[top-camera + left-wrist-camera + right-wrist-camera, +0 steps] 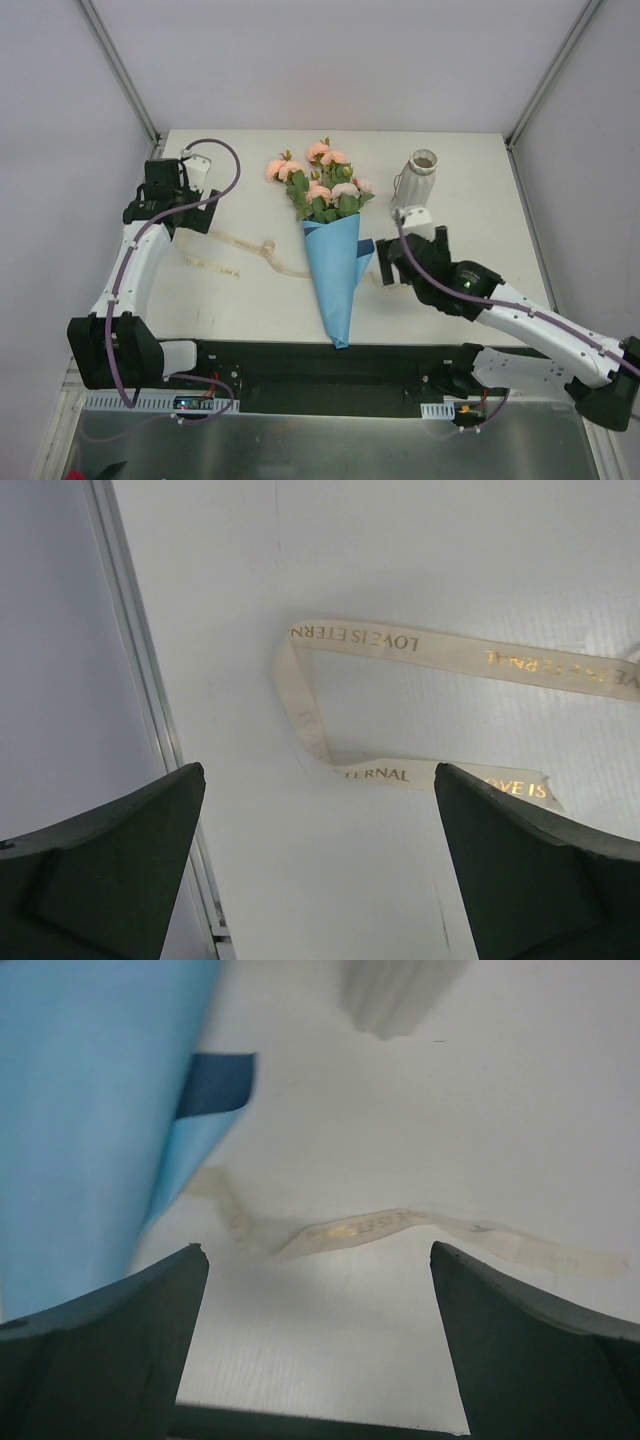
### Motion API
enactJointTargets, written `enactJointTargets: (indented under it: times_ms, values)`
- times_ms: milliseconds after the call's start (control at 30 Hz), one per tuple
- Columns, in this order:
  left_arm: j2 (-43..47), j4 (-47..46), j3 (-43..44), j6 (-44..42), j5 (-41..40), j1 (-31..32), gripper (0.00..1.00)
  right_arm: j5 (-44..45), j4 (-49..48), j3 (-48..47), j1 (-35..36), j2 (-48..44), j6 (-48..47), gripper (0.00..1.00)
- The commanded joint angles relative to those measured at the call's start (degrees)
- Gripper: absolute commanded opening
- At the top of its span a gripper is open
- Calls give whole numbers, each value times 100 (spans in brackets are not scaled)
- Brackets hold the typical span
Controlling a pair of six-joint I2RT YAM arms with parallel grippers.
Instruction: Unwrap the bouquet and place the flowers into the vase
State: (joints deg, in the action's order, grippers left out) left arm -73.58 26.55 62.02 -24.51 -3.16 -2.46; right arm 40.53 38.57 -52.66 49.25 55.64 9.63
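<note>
Untied already: ribbon (245, 250) loose on tabletop (480, 210). Yet to unwrap: bouquet (335, 265) lying centre, flowers (320, 185) at far end. Vase (418, 180) far right, unfilled. Left end effector (320, 870) and right end effector (315, 1350) spread wide, holding nothing.

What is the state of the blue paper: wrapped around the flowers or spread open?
Wrapped. The blue paper forms a closed cone; the flowers stick out only at its wide end.

The flowers (322, 188) lose their stems inside the blue paper (335, 270) cone. Seen from the right wrist, the vase (393, 995) is a blurred stub cut off by the top edge, and the gold lettering on the ribbon (360, 1225) is too soft to read.
</note>
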Motion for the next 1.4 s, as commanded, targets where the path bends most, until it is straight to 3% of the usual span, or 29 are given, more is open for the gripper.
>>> enactJointTargets:
  times_ms: [0, 167, 267, 633, 867, 1367]
  values:
    - [301, 527, 197, 263, 771, 9, 99, -152, 36, -341, 1874, 227, -928, 96]
    - [327, 589, -128, 359, 975, 26, 99, -406, -191, -490, 3395, 1448, -1076, 96]
    - [371, 571, -479, 342, 1063, 52, 99, -292, -306, -648, 3757, 2213, -1261, 96]
    - [546, 483, -946, 333, 1001, 53, 99, -379, -859, -737, 3855, 3646, -1684, 98]
    - [687, 483, -1025, 263, 914, 53, 99, -380, -974, -658, 3872, 3893, -1701, 98]
    - [661, 492, -946, 342, 949, 61, 99, 622, -1343, -561, 3820, 4464, -1973, 99]
